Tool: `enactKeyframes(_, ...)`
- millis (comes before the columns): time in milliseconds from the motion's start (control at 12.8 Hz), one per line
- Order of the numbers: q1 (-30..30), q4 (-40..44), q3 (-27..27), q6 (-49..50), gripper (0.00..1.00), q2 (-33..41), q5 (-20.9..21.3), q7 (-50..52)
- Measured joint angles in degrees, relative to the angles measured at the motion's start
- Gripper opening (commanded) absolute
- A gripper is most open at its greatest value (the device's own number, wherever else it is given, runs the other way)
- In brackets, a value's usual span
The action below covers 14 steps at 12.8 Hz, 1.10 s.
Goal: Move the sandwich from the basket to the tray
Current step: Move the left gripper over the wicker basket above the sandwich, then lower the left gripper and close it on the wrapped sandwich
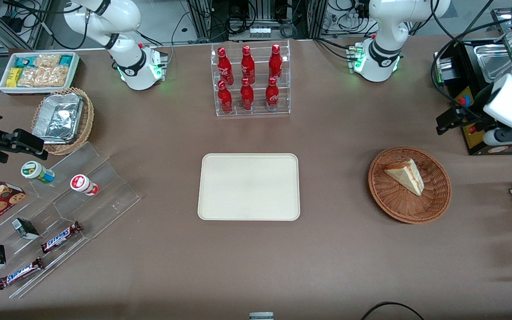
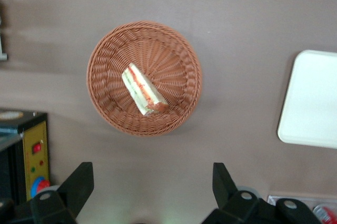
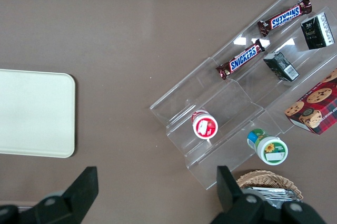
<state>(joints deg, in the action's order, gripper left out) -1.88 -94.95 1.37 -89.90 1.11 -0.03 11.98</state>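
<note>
The sandwich (image 1: 406, 176) lies in the round reddish-brown basket (image 1: 409, 213) toward the working arm's end of the table. It also shows in the left wrist view (image 2: 144, 90), pale bread with red and green filling, lying in the basket (image 2: 108, 50). The cream tray (image 1: 249, 186) lies flat at the table's middle, with nothing on it; part of it shows in the left wrist view (image 2: 313, 97). My left gripper (image 1: 448, 121) hangs high above the table, a little farther from the front camera than the basket. Its fingers (image 2: 79, 182) are spread wide and hold nothing.
A black machine (image 1: 482, 89) stands beside the gripper. A clear rack of red bottles (image 1: 250, 80) stands farther back than the tray. A stepped acrylic display (image 1: 74, 200), a foil-filled tan basket (image 1: 62, 120) and a white snack bin (image 1: 38, 71) lie toward the parked arm's end.
</note>
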Motion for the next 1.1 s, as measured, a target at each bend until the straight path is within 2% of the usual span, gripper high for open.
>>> enactKeyframes(157,1.2,-1.4,-0.2,0.0,1.00,-1.4,0.4,5.2)
enactKeyframes(391,1.6,-5.7,-0.3,-3.4,1.00,-4.8,3.3,11.3)
enactKeyframes(1096,3.4,-25.3,-3.2,-33.6,1.00,-11.2,3.4,34.1)
